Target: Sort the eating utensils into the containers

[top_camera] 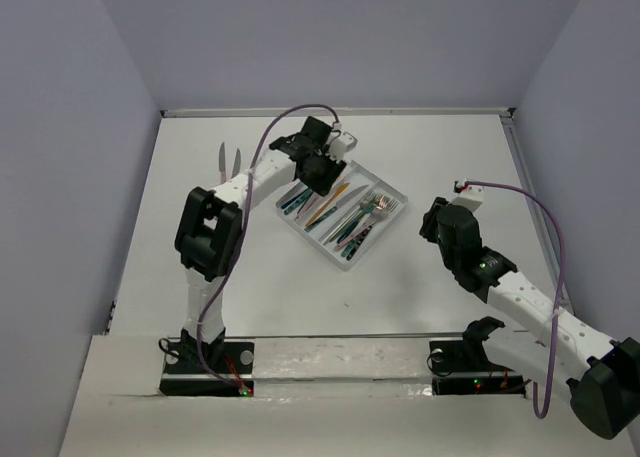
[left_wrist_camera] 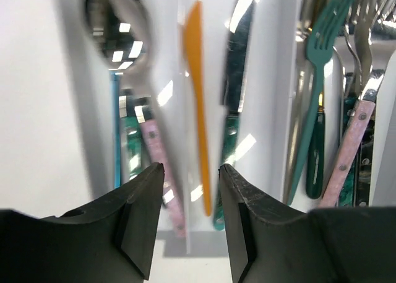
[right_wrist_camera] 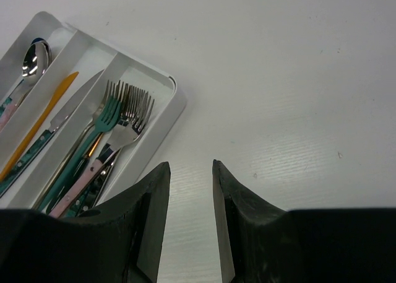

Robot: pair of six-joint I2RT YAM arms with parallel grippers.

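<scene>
The clear whitish tray (top_camera: 392, 189) lies at mid-table, holding several utensils in its three compartments. My left gripper (top_camera: 322, 177) hangs open and empty over its far-left end. In the left wrist view the gripper (left_wrist_camera: 190, 171) is above a pink-handled spoon (left_wrist_camera: 117, 29), an orange knife (left_wrist_camera: 197, 78) and a teal-handled knife (left_wrist_camera: 238, 66); a teal fork (left_wrist_camera: 322, 60) lies further right. My right gripper (top_camera: 433, 223) is open and empty over bare table, right of the tray. In the right wrist view the gripper (right_wrist_camera: 189, 165) is beside the tray rim (right_wrist_camera: 176, 100), with forks (right_wrist_camera: 124, 109) inside.
Two silver utensils (top_camera: 228, 160) lie loose on the table at the far left, apart from the tray. Grey walls close in the table at the back and both sides. A white strip (top_camera: 330, 352) runs along the near edge by the arm bases.
</scene>
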